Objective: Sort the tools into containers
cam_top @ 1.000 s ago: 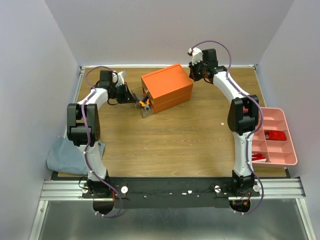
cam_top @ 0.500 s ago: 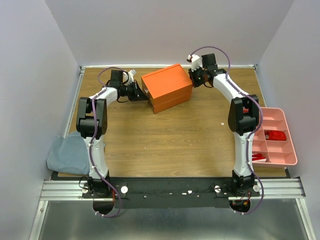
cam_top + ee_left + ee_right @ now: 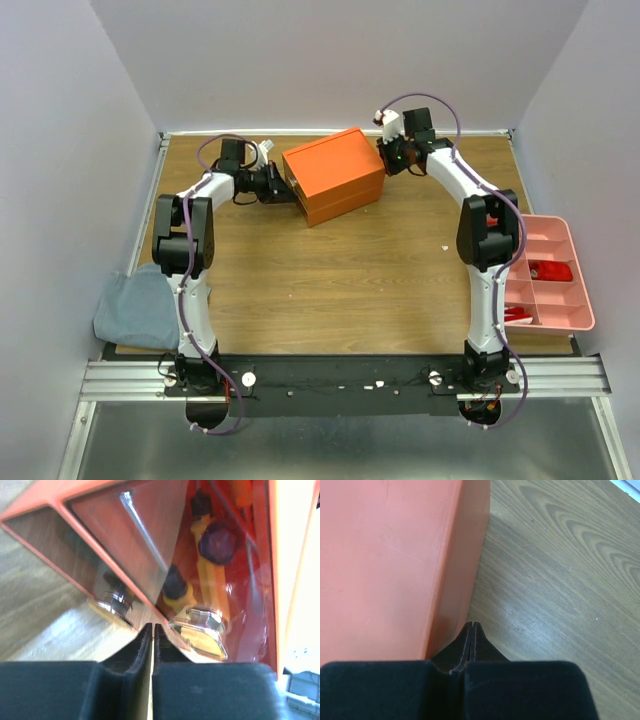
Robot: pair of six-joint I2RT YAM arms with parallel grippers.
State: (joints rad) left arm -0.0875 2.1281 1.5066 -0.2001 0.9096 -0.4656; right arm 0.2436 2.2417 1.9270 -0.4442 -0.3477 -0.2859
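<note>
We find the bright orange rectangular plastic box [image 3: 335, 172] at the far middle of the wooden table [image 3: 330, 270]. A yellow-handled screwdriver [image 3: 212, 585] lies behind its clear drawer front [image 3: 115, 545]. The left gripper [image 3: 152, 629] sits beside a chrome knob [image 3: 198, 632], its fingers a slit apart and empty. The right gripper [image 3: 472, 626] is clenched on nothing, just beside the box wall.

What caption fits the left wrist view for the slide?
Left gripper, jaws barely parted, at the clear drawer fronts of the orange box; yellow handle and purple handle visible inside.
</note>
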